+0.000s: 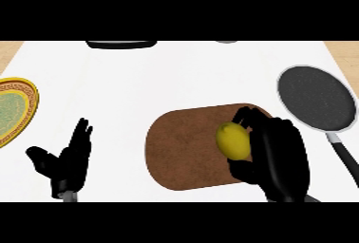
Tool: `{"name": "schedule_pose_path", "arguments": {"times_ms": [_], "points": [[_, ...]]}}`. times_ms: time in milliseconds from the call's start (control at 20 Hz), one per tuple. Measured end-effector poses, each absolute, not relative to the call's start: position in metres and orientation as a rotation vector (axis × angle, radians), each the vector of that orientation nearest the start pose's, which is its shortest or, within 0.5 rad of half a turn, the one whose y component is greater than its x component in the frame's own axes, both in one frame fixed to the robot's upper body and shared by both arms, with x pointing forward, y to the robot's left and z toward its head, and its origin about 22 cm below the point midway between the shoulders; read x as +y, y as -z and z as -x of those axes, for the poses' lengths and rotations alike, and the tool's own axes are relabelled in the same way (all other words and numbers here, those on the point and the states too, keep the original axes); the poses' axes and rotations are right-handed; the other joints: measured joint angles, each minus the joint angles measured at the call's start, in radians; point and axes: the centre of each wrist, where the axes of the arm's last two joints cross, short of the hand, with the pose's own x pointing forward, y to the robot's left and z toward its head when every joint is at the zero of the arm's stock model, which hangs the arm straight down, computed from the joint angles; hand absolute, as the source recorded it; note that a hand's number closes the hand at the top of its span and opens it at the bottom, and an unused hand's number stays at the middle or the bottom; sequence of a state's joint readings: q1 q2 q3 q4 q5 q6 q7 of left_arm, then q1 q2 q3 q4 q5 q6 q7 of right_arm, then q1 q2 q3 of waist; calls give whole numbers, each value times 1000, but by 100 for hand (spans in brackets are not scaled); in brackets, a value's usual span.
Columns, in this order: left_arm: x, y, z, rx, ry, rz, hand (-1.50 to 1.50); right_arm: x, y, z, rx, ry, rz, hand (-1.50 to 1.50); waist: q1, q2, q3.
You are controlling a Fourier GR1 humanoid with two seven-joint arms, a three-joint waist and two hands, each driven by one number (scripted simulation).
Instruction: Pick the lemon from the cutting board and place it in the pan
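- A plate [15, 110] lies at the far left, partly cut off by the edge of the view and up and to the left of the left hand's fingertips. It has a yellow rim and a green patterned middle, and nothing I can see lies on it.
- The left hand [67, 160] shows low on the white counter [182, 71]. Its fingers [82, 135] are straight and point up, its thumb is spread to the left, and it holds nothing.
- A dark, flat object [121, 43] sits at the top edge, well above those fingers. I cannot tell what it is.
- The cutting board [186, 152] is brown with rounded corners. It lies between the two hands and runs under the right hand's fingers.
- The lemon [233, 141] is bright yellow, smooth and oval, and stands on end. It is over the right part of the board. The right hand's fingers [247, 117] curl over its top and the thumb sits just below it.
- The right hand [279, 156] is wrapped round the lemon's right side and grips it. Whether the lemon touches the board cannot be told.
- The pan [316, 97] lies up and to the right of those fingers and apart from them. It has a grey rim, and its dark speckled bottom shows all over. Its black handle [345, 159] runs down the right side of the hand.
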State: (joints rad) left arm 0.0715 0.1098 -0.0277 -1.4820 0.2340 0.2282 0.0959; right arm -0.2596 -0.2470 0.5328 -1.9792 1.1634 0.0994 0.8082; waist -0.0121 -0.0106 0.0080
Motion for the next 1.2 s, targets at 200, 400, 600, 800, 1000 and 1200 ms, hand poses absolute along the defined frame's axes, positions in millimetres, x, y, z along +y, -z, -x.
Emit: {"name": "schedule_pose_path", "arguments": {"times_ms": [200, 400, 600, 800, 1000, 1200], "points": [[255, 29, -221, -1293, -268, -94, 0, -147, -153, -220, -1468, -770, 1204, 150, 7, 2, 0], [254, 26, -222, -1288, -263, -87, 0, -170, -162, -238, -1468, -674, 1195, 150, 13, 5, -1], [259, 24, -221, -1285, -258, -82, 0, -201, -167, -262, -1469, -606, 1181, 150, 16, 7, -1], [251, 27, -224, -1298, -254, -84, 0, -235, -158, -294, -1464, -575, 1229, 150, 21, 9, 0], [250, 29, -222, -1309, -250, -92, 0, -271, -144, -322, -1433, -559, 1285, 150, 25, 10, 0], [246, 29, -225, -1319, -242, -78, 0, -308, -129, -351, -1406, -547, 1333, 150, 37, 14, 1]]}}
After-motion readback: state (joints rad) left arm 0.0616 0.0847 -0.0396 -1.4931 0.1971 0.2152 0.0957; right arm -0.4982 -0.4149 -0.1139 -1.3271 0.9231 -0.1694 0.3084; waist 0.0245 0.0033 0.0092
